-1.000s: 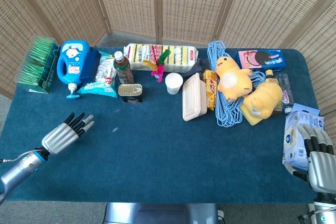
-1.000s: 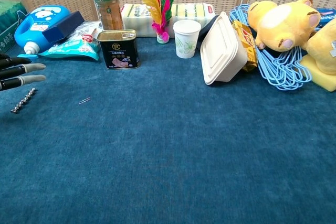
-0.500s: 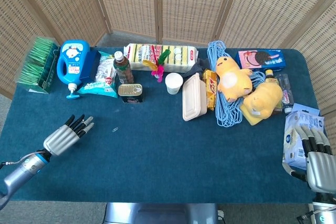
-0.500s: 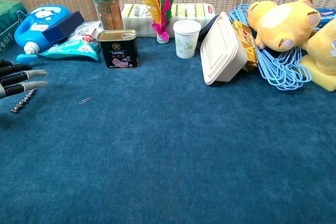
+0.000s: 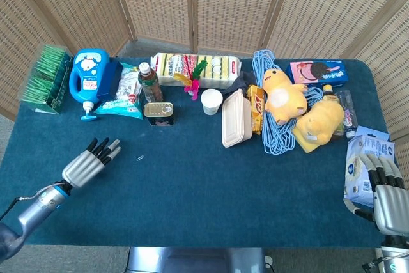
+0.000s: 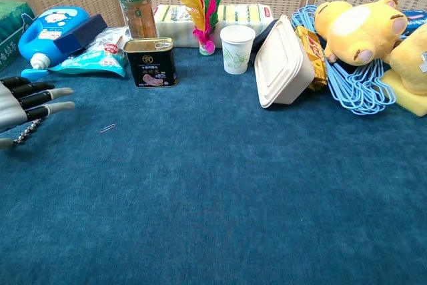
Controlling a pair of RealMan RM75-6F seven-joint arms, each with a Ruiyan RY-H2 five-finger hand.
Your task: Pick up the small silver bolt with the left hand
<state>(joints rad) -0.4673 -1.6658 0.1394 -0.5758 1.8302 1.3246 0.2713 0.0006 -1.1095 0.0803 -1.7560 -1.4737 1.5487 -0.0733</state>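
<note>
The small silver bolt (image 6: 27, 129) lies on the blue cloth at the left edge of the chest view, partly covered by my left hand (image 6: 30, 103). That hand hovers over it with fingers stretched out and apart, holding nothing. In the head view the left hand (image 5: 89, 161) is at the table's front left and hides the bolt. My right hand (image 5: 386, 193) is at the front right corner, fingers extended, empty, beside a blue-white packet (image 5: 362, 164).
A paper clip (image 6: 107, 127) lies just right of the left hand. Behind it stand a black tin (image 6: 151, 62), a tea bottle (image 6: 137, 1), a blue detergent jug (image 6: 47, 28) and a snack bag (image 6: 90, 61). Cup (image 6: 237, 49), white box (image 6: 285, 63) and plush toys (image 6: 363, 28) sit further right.
My left hand has moved right and down, now covering the upper end of the bolt. The bolt itself and the right hand have not moved.
</note>
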